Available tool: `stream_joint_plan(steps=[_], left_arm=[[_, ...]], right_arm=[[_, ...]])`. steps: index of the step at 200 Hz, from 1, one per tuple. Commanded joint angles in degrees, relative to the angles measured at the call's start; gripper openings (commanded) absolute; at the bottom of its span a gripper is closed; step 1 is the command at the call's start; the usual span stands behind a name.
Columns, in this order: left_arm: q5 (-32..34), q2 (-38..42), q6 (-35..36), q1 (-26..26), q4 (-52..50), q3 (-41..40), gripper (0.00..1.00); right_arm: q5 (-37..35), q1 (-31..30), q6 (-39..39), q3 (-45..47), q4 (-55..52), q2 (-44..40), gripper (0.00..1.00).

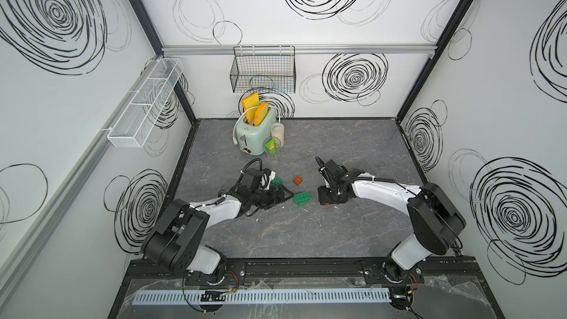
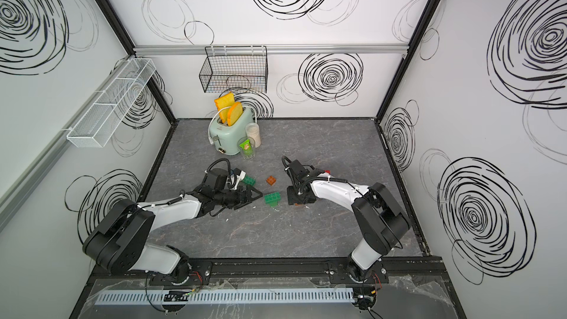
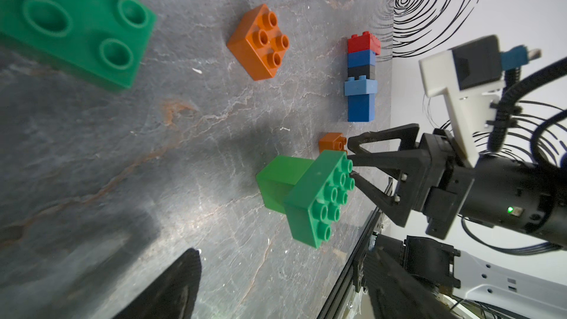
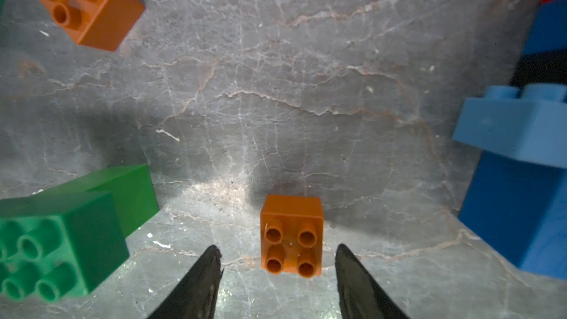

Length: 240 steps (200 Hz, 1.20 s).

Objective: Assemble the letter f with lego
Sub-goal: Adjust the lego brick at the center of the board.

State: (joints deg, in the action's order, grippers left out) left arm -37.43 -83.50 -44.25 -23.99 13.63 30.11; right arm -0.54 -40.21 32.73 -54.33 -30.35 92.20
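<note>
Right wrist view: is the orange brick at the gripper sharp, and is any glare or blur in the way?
Right wrist view: the small orange brick between the tips of the right gripper is sharp; glare and a dark shadow mark the table just beyond it; the green bricks and blue stack at the edges are soft. Left wrist view: the nearest green brick is blurred.

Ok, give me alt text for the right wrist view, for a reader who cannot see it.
The right gripper, open, has its black fingertips either side of a small orange brick on the grey marbled table, with a gap on each side. Nearby lie a second orange brick, joined green bricks and stacked blue bricks.
</note>
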Motion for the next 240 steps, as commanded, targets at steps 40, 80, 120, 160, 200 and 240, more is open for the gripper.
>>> stream_joint_plan(steps=[40, 80, 120, 160, 200, 240], left_arm=[[-0.54, 0.18, -0.16, 0.78, 1.85, -0.49, 0.87], [-0.71, -0.04, -0.38, 1.39, 2.03, -0.58, 0.87], [-0.93, -0.3, -0.62, 1.54, 2.45, -0.64, 0.86], [-0.91, -0.13, -0.57, 1.59, 2.53, -0.75, 0.85], [-0.85, 0.08, -0.32, 1.43, 2.18, -0.54, 0.83], [-0.76, 0.36, 0.13, 0.87, 1.77, -0.38, 0.81]], right_arm=[[-1.56, -0.33, -0.76, 0.14, 0.2, 1.91, 0.56], [-1.44, -0.31, -1.09, 0.16, 0.43, 2.61, 0.54], [-1.44, -0.11, -1.48, -0.19, 0.38, 2.97, 0.51], [-1.8, 0.13, -1.79, -0.29, 0.2, 3.26, 0.44], [-2.16, 0.42, -2.06, -0.34, -0.15, 3.2, 0.43], [-2.38, 0.38, -2.36, -0.51, -0.14, 2.83, 0.39]])
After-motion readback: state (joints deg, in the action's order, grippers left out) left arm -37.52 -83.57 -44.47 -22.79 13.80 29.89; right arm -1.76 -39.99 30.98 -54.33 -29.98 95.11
